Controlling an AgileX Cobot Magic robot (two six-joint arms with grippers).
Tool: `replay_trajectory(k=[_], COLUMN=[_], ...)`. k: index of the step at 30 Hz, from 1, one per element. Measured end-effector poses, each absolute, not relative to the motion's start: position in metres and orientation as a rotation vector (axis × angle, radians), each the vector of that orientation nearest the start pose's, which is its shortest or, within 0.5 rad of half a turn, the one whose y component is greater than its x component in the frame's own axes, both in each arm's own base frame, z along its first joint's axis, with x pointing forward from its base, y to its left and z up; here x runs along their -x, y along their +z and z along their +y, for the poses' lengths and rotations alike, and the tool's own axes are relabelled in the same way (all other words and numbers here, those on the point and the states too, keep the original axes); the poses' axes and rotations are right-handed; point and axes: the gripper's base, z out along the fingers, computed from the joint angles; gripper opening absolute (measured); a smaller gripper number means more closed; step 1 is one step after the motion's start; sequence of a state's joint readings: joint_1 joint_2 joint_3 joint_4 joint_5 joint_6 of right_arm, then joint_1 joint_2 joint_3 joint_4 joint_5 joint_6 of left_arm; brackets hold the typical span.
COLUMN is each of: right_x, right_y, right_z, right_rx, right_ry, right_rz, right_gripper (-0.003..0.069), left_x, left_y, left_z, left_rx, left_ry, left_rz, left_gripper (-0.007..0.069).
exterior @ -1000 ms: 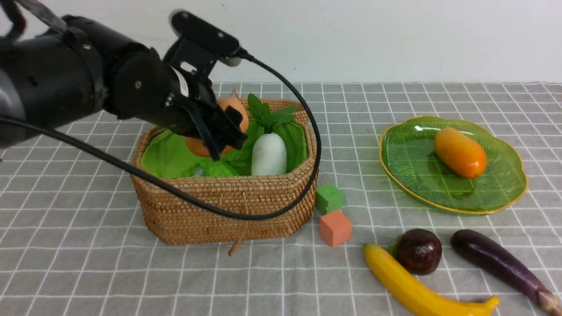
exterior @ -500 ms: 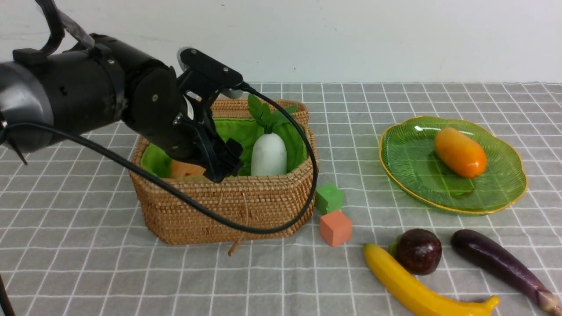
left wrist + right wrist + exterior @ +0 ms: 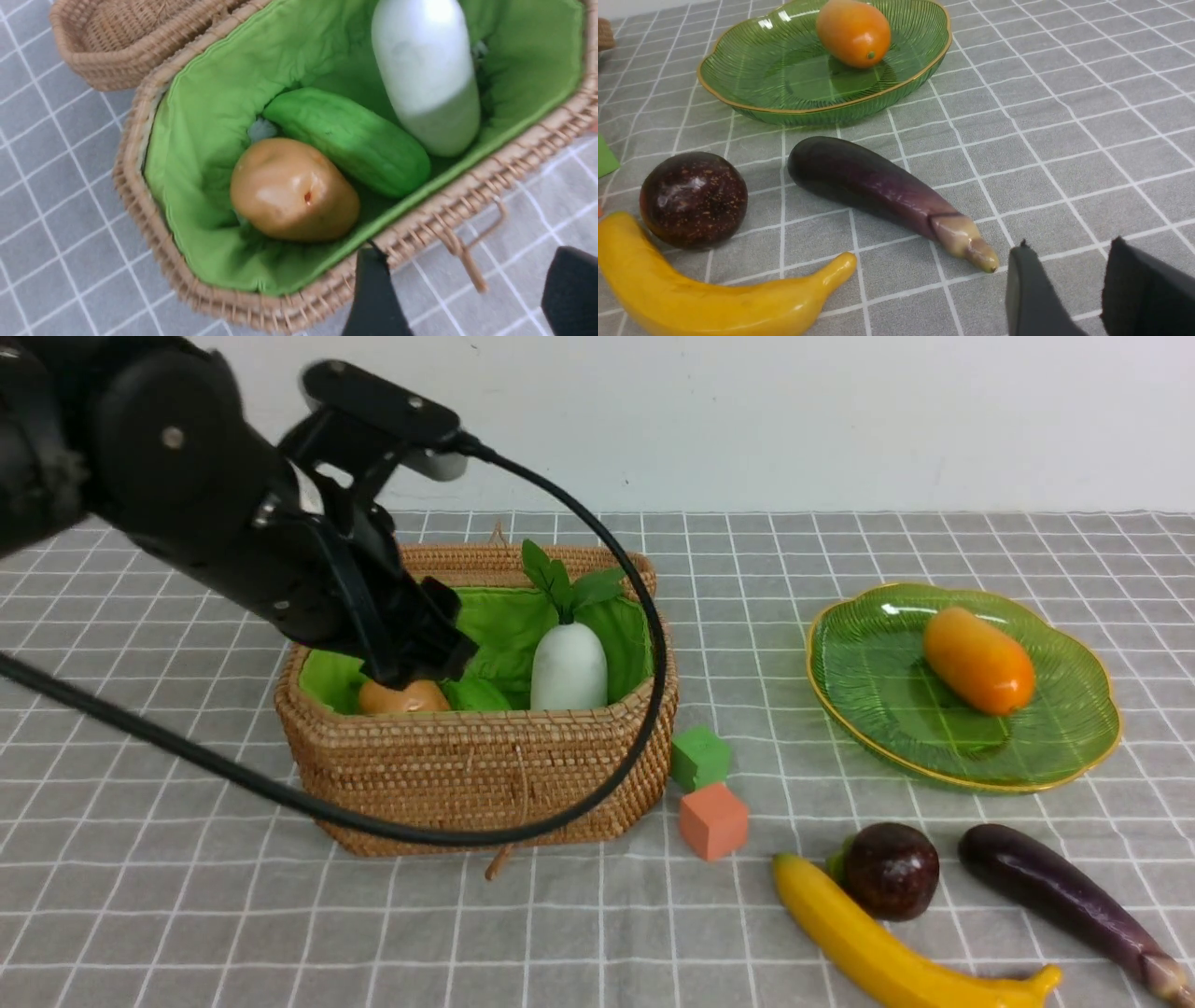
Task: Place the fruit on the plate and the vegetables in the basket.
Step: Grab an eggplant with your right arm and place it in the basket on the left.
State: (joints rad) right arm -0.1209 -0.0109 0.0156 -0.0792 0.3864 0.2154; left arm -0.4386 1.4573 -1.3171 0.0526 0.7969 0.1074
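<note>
Now, left gripper (image 3: 467, 298): hanging above the basket (image 3: 467, 775) rim, jaws parted, empty.
Potato (image 3: 292, 189): lying inside beside gourd (image 3: 348, 140) and radish (image 3: 568, 667), sorted as vegetables.
Right gripper (image 3: 1092, 289): hovering by the eggplant (image 3: 873, 186), jaws slightly apart, empty.
Plate (image 3: 868, 709): carrying only the mango (image 3: 977, 658).

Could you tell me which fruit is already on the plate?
The orange mango lies on the plate; the banana and maroon fruit lie on the cloth.

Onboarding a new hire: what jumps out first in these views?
The black left arm looms over the wicker basket, whose green lining holds a potato, gourd and radish. To the right, a green plate carries one mango; banana, maroon fruit and eggplant lie on the tablecloth nearer the camera.
</note>
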Motion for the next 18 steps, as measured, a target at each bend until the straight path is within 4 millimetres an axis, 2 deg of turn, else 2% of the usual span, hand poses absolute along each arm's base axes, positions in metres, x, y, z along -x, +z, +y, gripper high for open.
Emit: replay_trajectory(k=[9,12,13,15,16,18], right_x=[-0.051,-0.051,-0.051,-0.051,-0.051,-0.051], right_y=[0.174,0.174,0.174,0.174,0.174,0.174], right_z=[-0.009,-0.009,-0.009,-0.009,-0.009,-0.009], right_rx=[-0.266,-0.266,-0.266,-0.266,-0.266,-0.266], right_ry=[-0.013,-0.013,-0.013,-0.013,-0.013,-0.013], right_rz=[1.855,1.855,1.855,1.855,1.855,1.855], right_gripper=[0.0241,0.0241,0.0241,0.0241,0.0241,0.0241], left_x=[-0.238,-0.215,-0.198,-0.183,-0.181,-0.162], left_y=[0.366,0.367,0.369,0.370,0.371,0.376], left_z=[-0.114,-0.106,-0.100,-0.097,-0.096,-0.090], left_rx=[-0.634,-0.583,-0.529,-0.481,-0.480,-0.453], left_ry=[-0.196,-0.245,-0.304,-0.370,-0.375,-0.429], left_rz=[2.337,2.364,2.370,2.371,2.369,2.342], left_gripper=[0.0313,0.0227,0.0168,0.0106,0.0099,0.0015])
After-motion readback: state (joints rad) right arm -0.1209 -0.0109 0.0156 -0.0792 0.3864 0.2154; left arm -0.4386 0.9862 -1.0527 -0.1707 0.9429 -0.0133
